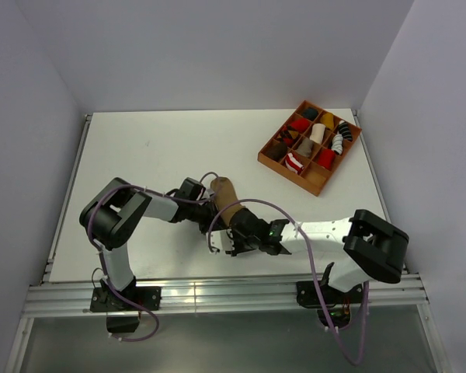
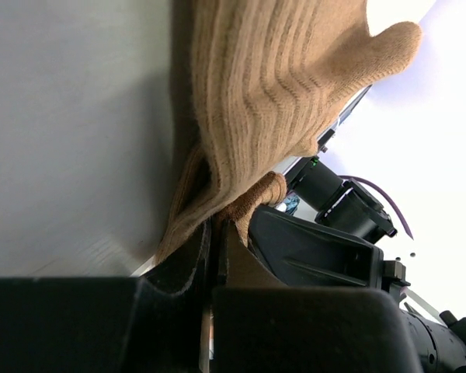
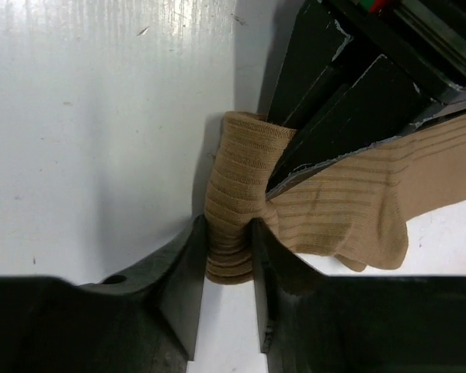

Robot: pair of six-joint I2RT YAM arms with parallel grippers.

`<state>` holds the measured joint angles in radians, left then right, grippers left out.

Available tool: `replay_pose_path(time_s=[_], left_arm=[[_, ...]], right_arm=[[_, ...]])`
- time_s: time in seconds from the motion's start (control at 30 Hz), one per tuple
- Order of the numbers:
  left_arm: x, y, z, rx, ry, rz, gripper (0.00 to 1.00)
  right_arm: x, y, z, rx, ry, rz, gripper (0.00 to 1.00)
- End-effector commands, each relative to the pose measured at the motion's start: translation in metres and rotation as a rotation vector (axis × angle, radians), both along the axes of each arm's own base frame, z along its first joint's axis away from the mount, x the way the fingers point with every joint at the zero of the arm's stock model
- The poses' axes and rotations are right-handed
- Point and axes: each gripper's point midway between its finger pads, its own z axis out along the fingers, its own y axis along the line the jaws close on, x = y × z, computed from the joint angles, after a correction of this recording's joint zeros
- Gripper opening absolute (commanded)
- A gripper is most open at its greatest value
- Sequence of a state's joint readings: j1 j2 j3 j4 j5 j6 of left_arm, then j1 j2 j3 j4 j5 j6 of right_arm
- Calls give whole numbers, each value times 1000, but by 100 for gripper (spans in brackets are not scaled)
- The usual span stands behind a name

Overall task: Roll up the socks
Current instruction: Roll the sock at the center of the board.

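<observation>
A soft, ribbed tan-brown knit sock (image 1: 226, 196) lies on the smooth white table (image 1: 155, 155) near its front edge, between the two arms. One end is bunched into a thick, layered fold. The left gripper (image 2: 215, 233) is fully closed, with its black fingertips pressed into the crease of the fold. The right gripper (image 3: 229, 241) is narrowed onto the fold, both fingers pressing its sides. Well apart, at the far right, sits a wooden compartment tray (image 1: 268, 156) of rolled socks.

The left arm (image 1: 116, 221) and right arm (image 1: 373, 245) share white links, bulky black joint housings, angular black fingers (image 3: 179, 295) and thin purple cables (image 1: 314, 268) looping alongside.
</observation>
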<state>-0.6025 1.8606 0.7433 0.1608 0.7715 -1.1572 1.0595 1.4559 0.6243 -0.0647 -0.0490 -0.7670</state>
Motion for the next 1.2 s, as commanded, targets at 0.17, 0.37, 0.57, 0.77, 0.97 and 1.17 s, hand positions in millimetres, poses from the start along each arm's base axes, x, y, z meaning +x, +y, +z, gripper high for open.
replay_pose_path(time_s=[0.17, 0.37, 0.57, 0.77, 0.97, 1.17], left_arm=[[-10, 10, -15, 79, 17, -40, 7], [1, 14, -19, 126, -62, -28, 13], [21, 16, -12, 143, -168, 54, 21], [41, 21, 5, 154, -317, 121, 28], [60, 34, 23, 205, -504, 171, 34], [63, 47, 35, 207, -646, 233, 34]], right_arm=[[3, 7, 8, 5, 72, -45, 16], [-12, -2, 16, 0, 348, -18, 16], [-9, -14, 21, 13, 568, -48, 16], [-12, -22, 15, -35, 784, -60, 15], [-6, -25, 11, -48, 969, -93, 15], [4, -20, 23, -60, 1127, -117, 16]])
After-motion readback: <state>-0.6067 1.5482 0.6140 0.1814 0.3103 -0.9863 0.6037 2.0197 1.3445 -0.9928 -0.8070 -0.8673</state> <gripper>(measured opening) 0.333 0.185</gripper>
